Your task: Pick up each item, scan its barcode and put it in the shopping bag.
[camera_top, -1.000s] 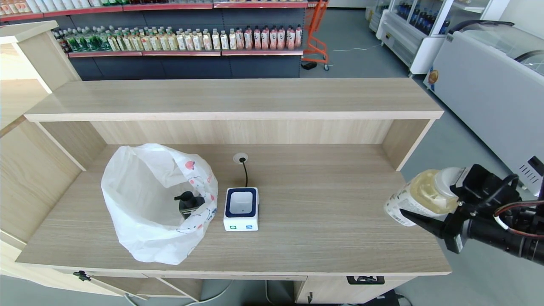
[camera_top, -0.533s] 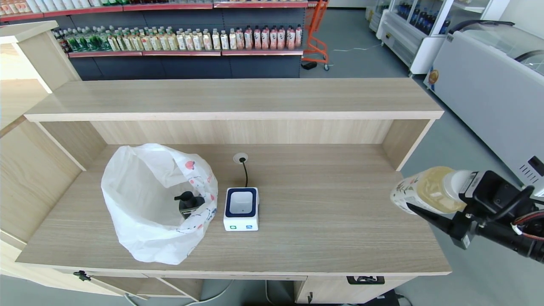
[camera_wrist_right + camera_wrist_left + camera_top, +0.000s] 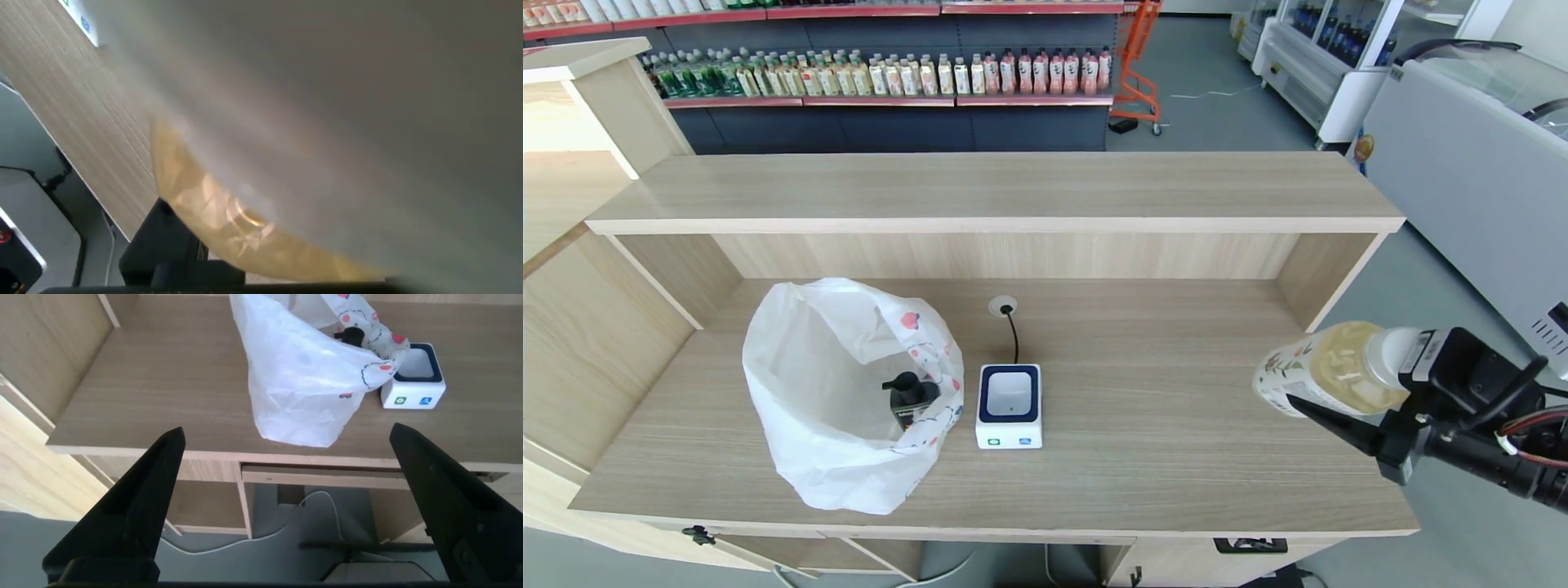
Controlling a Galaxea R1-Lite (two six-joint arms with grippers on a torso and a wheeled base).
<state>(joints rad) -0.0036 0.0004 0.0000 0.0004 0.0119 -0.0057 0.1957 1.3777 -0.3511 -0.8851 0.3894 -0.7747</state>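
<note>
the right gripper (image 3: 1319, 385) squeezes a yellow drink bottle (image 3: 1331, 367) lying on its side above the right end of the counter (image 3: 1176, 441), well apart from the scanner (image 3: 1009, 406) and the white shopping bag (image 3: 825, 441). the left gripper (image 3: 286, 433) has its fingers spread wide and holds nothing.

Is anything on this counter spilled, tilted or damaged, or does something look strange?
Nothing stands out. The shopping bag stands open with a pump bottle inside, the scanner sits flat beside it, and the right tool holds a drink bottle on its side; no spill shows.
</note>
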